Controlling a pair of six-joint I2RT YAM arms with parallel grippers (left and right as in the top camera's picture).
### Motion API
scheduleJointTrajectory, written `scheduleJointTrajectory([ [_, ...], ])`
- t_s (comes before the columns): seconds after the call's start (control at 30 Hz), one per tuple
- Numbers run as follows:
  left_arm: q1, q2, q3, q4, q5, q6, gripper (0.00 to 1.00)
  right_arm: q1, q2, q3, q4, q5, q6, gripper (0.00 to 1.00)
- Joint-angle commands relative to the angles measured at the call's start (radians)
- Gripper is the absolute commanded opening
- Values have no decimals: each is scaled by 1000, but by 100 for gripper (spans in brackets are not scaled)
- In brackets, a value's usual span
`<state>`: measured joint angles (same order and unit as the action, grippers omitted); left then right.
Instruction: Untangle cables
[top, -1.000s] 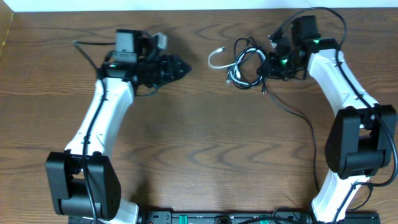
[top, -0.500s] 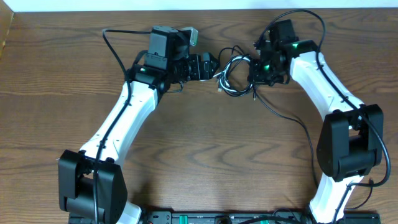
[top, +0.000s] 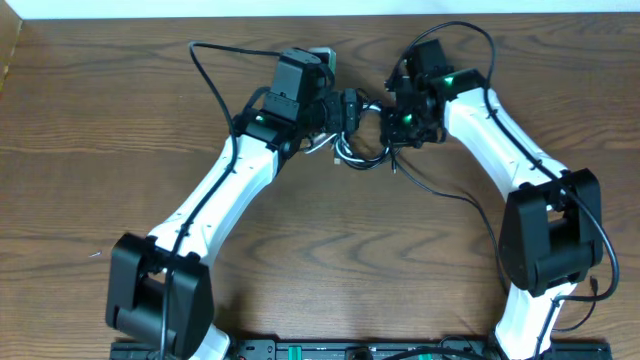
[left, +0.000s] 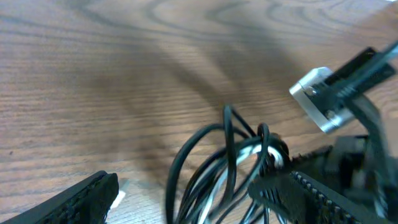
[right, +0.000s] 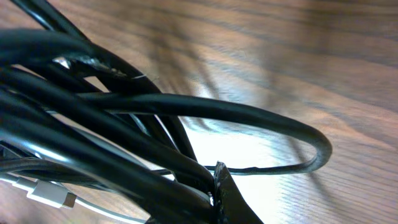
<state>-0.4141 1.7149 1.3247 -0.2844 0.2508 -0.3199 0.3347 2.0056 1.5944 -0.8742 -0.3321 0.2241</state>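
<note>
Roughly, the tangled cables (top: 350, 160) lie left-to-right.

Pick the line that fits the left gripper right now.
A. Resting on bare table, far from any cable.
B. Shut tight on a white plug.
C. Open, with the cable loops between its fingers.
C: in the left wrist view the left gripper stands open, with its fingers on either side of the looped cables.
</note>
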Motion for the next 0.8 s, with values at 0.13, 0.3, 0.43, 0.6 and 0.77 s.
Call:
scheduleJointTrajectory([
  [0.13, -4, 82, 29, 6, -35, -26, 80, 35, 6, 6, -4, -7, 12, 1],
  [0.3, -3, 98, 29, -6, -35, -26, 61, 36, 6, 6, -5, -7, 12, 1],
  [0.43, -3, 98, 29, -6, -36, -26, 47, 32, 6, 6, -6, -7, 12, 1],
  [0.6, -3, 109, 29, -10, -50, -26, 43, 34, -3, 6, -9, -11, 11, 1],
  [0.77, -3, 137, 28, -12, -103, -30, 40, 34, -20, 6, -18, -10, 6, 1],
])
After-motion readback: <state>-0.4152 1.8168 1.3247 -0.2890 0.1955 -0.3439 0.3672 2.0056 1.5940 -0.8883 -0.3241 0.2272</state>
